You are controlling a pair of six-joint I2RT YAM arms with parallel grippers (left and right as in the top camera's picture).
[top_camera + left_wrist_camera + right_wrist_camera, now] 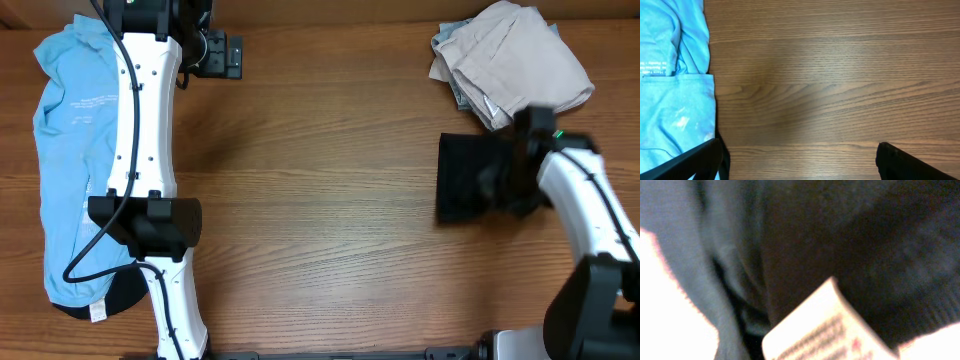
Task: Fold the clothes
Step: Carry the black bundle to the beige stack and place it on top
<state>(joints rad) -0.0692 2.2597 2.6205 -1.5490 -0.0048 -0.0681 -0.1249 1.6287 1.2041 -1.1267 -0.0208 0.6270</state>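
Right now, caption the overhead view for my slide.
Right gripper over a folded black garment near the beige pile; blue T-shirt lies beside the left arm.

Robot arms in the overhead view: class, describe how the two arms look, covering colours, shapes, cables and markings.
The left arm has smooth white rounded links joined by boxy black joints, with a thin black cable running along it. The right arm is likewise white, with a black wrist section carrying a small green light. The left gripper's fingers are plain black. No lettering shows.
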